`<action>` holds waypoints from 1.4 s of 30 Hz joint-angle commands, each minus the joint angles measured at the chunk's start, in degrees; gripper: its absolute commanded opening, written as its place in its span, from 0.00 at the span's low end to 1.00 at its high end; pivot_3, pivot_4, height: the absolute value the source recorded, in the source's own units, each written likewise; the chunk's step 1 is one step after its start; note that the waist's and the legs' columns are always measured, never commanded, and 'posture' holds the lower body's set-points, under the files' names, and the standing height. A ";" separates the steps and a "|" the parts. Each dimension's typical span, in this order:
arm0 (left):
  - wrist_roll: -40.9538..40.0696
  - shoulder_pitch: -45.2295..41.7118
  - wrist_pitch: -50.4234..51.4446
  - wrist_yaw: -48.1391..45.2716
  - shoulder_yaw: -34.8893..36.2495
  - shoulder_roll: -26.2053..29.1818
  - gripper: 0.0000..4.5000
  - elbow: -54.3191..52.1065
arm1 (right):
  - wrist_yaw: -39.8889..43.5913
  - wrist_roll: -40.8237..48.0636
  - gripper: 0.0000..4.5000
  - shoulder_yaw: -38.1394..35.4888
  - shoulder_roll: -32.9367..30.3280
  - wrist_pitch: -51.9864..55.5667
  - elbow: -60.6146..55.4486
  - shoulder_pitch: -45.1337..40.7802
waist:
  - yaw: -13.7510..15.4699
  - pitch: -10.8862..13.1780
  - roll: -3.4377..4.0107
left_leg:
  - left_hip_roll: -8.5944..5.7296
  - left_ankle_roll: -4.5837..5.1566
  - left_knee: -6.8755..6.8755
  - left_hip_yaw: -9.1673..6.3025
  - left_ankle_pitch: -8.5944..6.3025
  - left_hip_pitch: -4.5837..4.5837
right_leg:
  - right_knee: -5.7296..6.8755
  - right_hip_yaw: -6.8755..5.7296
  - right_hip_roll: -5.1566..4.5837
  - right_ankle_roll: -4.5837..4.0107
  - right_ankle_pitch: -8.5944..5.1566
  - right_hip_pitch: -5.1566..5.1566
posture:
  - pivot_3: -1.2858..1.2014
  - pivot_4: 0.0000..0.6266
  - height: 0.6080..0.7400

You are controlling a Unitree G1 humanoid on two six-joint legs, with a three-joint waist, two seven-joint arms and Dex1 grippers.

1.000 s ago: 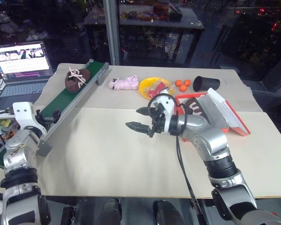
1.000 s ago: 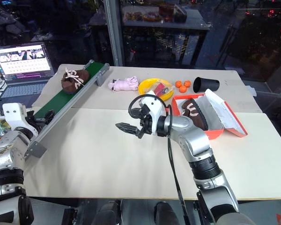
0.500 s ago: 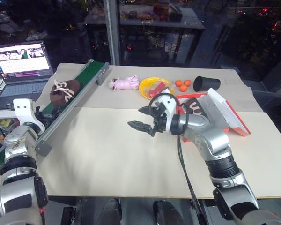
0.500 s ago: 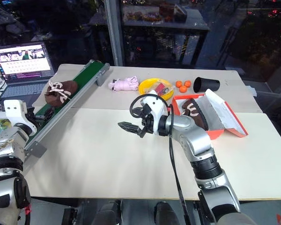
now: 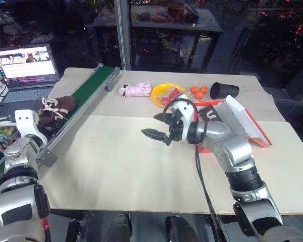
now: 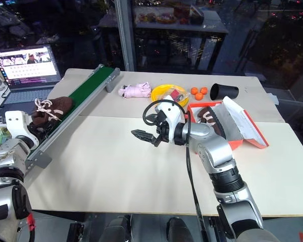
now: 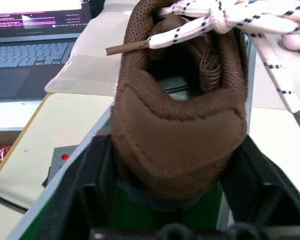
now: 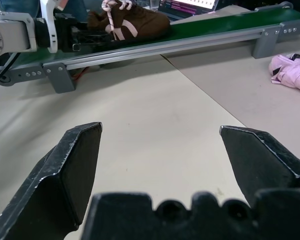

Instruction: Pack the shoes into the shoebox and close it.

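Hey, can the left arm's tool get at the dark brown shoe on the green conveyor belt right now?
Probably yes. The dark brown shoe with cream-white laces lies on the green conveyor belt, heel sitting between the fingers of the left tool. Nothing stands between them.

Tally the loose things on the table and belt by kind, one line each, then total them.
Brown shoes: 2
Shoeboxes: 1
Pink bundles: 1
Yellow bowls: 1
Small orange balls: 3
Black cups: 1
Total: 9
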 commanded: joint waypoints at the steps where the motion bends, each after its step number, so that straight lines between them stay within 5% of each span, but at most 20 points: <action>1: -2.79 -4.76 1.58 -3.93 -1.87 -5.05 0.49 -9.78 | -2.15 4.37 1.00 -5.89 1.17 2.87 -3.57 -0.97 | 0.44 0.01 -0.01 | -0.02 0.00 0.00 0.00 0.00 -0.04 | -0.01 0.00 -0.01 0.01 0.00 -0.01 | 0.52 0.24 1.00; 11: -12.51 -8.80 21.43 -3.94 -11.53 -22.12 0.49 -48.80 | -28.49 37.92 1.00 -35.88 17.15 15.17 6.21 -12.37 | -0.29 0.17 -0.31 | 0.01 -0.01 0.30 -0.13 0.02 -0.59 | 0.05 -0.09 -0.02 0.08 0.09 -0.29 | 0.52 0.24 1.00; 24: -19.40 -6.55 38.75 -3.92 -19.66 -28.22 0.49 -68.44 | -40.32 45.60 1.00 -39.31 16.11 12.11 6.41 -12.34 | -2.48 0.18 -0.23 | 0.00 0.05 0.34 -0.19 0.01 -0.59 | 0.22 0.02 0.06 0.10 0.08 -0.43 | 0.52 0.24 1.00; 28: -19.90 -4.87 41.16 -3.24 -20.36 -28.68 0.49 -70.29 | -41.80 46.34 0.78 -39.76 15.39 9.75 6.58 -12.42 | -2.34 0.19 -0.22 | -0.01 0.05 0.36 -0.18 0.01 -0.61 | 0.20 0.02 0.05 0.10 0.07 -0.42 | 0.52 0.24 1.00; 31: -20.30 -4.59 42.30 -2.56 -20.06 -28.92 0.49 -70.83 | -42.39 46.48 0.53 -39.47 15.09 8.62 6.44 -12.46 | -2.26 0.19 -0.22 | -0.01 0.06 0.35 -0.19 0.01 -0.67 | 0.16 0.02 0.05 0.11 0.07 -0.46 | 0.52 0.24 1.00; 36: -22.04 -5.11 42.37 -1.77 -17.00 -28.81 0.92 -70.94 | -43.09 44.37 0.17 -38.84 14.01 5.92 7.17 -13.02 | -2.19 0.19 -0.21 | -0.02 0.06 0.36 -0.19 0.01 -0.68 | 0.15 0.01 0.05 0.11 0.07 -0.46 | 0.52 0.24 1.00; 40: -18.91 -6.50 39.77 0.81 -15.25 -26.06 1.00 -67.72 | -41.42 39.90 0.10 -36.75 9.76 4.00 7.78 -13.26 | -2.19 0.20 -0.20 | -0.02 0.06 0.36 -0.19 0.01 -0.68 | 0.14 0.01 0.05 0.10 0.07 -0.46 | 0.52 0.24 1.00; 42: -15.11 -7.69 35.54 2.57 -13.46 -22.68 1.00 -62.77 | -37.17 33.26 0.10 -33.48 1.93 3.40 9.24 -14.00 | -2.22 0.23 -0.15 | -0.02 0.06 0.36 -0.19 0.01 -0.68 | 0.15 0.02 0.05 0.10 0.07 -0.48 | 0.52 0.24 1.00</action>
